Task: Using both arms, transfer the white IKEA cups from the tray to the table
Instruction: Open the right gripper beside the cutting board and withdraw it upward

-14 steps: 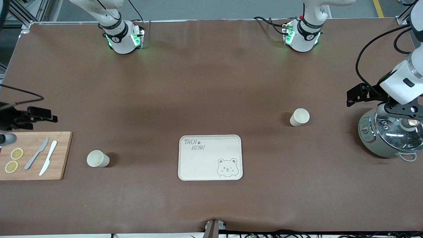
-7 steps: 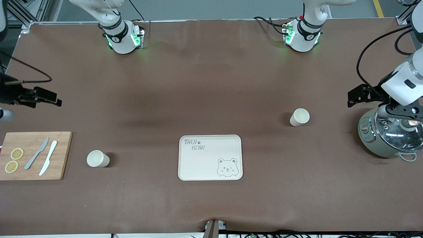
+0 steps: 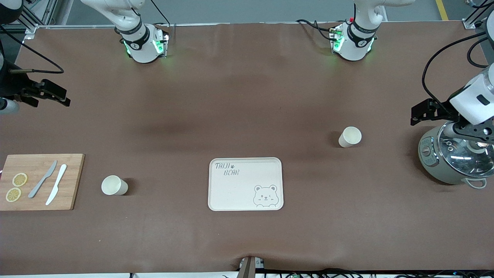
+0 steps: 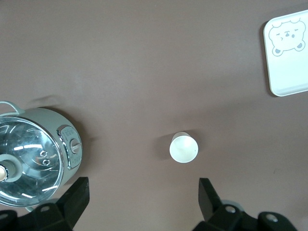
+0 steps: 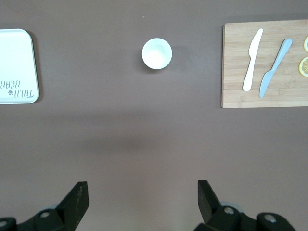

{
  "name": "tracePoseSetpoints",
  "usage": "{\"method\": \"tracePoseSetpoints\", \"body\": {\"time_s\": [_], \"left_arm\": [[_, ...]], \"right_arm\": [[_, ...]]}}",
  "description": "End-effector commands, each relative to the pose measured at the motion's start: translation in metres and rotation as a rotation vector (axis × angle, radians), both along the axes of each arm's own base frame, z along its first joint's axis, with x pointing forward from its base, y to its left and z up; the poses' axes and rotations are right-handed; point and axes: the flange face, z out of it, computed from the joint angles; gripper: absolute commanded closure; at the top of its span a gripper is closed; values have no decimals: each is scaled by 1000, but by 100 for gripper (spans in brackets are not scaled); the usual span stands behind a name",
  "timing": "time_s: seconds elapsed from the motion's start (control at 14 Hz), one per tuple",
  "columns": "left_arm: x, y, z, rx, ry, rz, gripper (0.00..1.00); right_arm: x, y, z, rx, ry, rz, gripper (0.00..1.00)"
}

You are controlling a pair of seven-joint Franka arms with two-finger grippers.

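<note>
Two white IKEA cups stand upright on the brown table. One cup point(image 3: 114, 185) is between the cutting board and the bear tray point(image 3: 239, 189); it shows in the right wrist view point(image 5: 157, 53). The other cup point(image 3: 350, 136) stands toward the left arm's end, beside the pot; it shows in the left wrist view point(image 4: 184, 147). My right gripper point(image 3: 50, 94) hangs open and empty over bare table at the right arm's end. My left gripper point(image 3: 420, 112) hangs open and empty over the table next to the pot. Both are well apart from the cups.
A wooden cutting board point(image 3: 73, 181) with two knives and lemon slices lies at the right arm's end. A grey-green pot point(image 3: 451, 158) with a glass lid stands at the left arm's end, under the left wrist. The bear tray holds nothing.
My right gripper has moved off the cutting board's edge toward the robots' bases. My left gripper has shifted slightly toward the left arm's end. The cups have not moved.
</note>
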Motion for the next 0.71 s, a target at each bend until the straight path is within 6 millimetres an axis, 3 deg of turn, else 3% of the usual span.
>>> {"method": "tracePoseSetpoints", "body": {"time_s": [0.0, 0.21, 0.43, 0.64], "left_arm": [[1, -8, -1, -8, 1, -14, 0], [0, -12, 2, -6, -5, -2, 0], [0, -13, 1, -5, -5, -3, 0], [1, -12, 0, -4, -4, -2, 0]], "right_arm": [[2, 8, -1, -23, -3, 17, 0], [2, 21, -2, -46, 0, 59, 0], [2, 11, -2, -55, 2, 50, 0], [2, 15, -3, -55, 3, 56, 0]]}}
